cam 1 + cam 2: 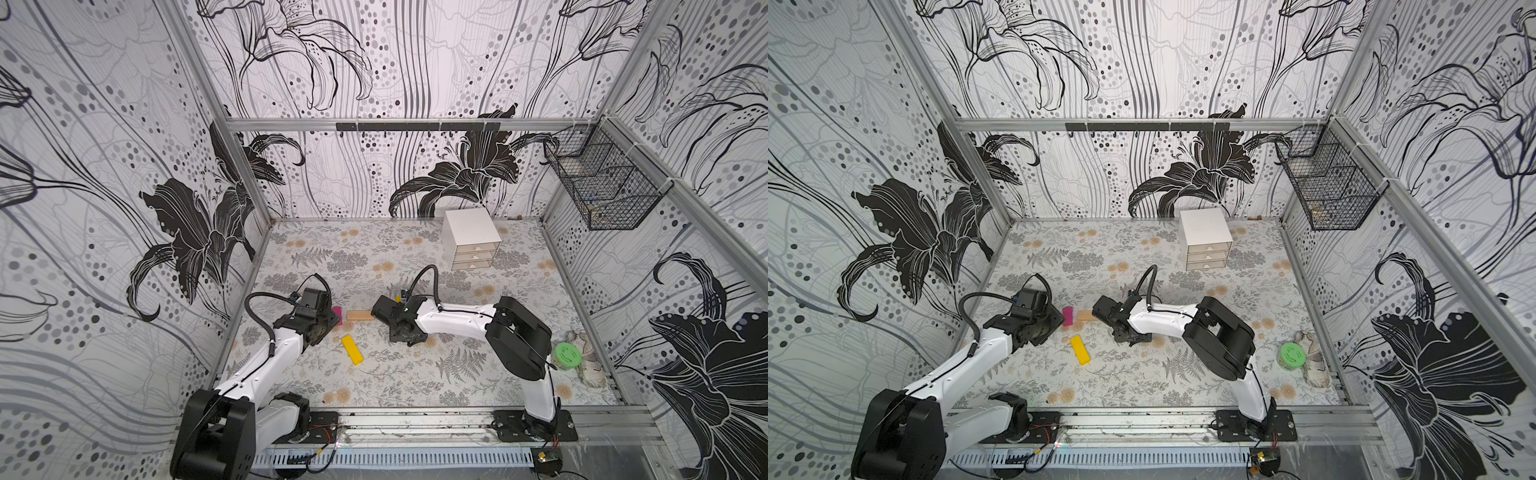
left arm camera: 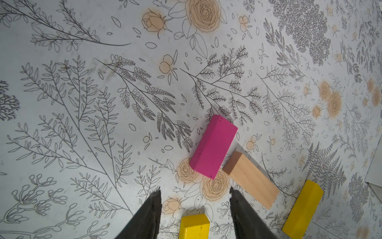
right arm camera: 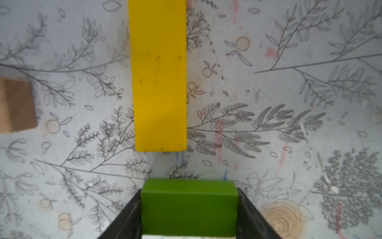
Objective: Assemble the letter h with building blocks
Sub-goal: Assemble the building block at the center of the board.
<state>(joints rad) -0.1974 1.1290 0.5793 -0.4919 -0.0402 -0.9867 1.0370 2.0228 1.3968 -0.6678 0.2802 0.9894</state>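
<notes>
Right wrist view: right gripper (image 3: 189,194) pinching green block (image 3: 188,207) near table (image 1: 415,374) centre. Block sits just short of yellow block (image 3: 160,82) end, gap between, slightly off its line. Judgement: shift sideways till long edges match, butt ends flush, set flat, release gently. Left gripper (image 2: 195,192) spread, grasping nothing, left of table centre, near magenta block (image 2: 213,147) and tan block (image 2: 251,180).

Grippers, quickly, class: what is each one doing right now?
Left gripper: open, holding nothing.
Right gripper: closed on the green block.
</notes>
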